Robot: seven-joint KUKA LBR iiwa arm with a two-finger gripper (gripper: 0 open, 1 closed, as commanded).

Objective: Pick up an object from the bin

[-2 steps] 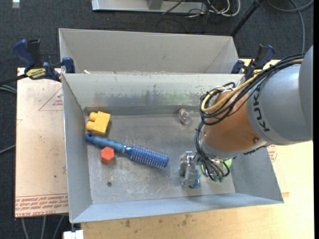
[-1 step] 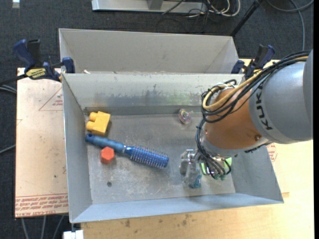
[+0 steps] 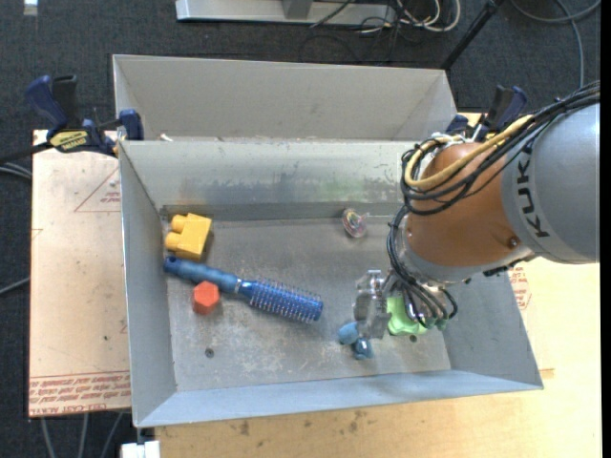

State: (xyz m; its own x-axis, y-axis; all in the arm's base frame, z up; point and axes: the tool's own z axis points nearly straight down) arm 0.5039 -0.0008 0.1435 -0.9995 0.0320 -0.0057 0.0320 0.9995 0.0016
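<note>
Camera view puts your gripper (image 3: pixel 367 313) low at lower right of the frame, just above a small blue thing (image 3: pixel 353 336) — its opening you cannot tell.

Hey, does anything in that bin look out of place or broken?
Nothing stands out. The blue hairbrush lies slantwise on the bin floor between a yellow block and the pincer, an orange piece beside its handle; nothing looks spilled or broken.

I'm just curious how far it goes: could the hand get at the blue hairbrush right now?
Probably yes. The blue hairbrush lies uncovered on the bin floor, left of the hand, with bare floor between them; only a small orange piece sits by its handle.
</note>
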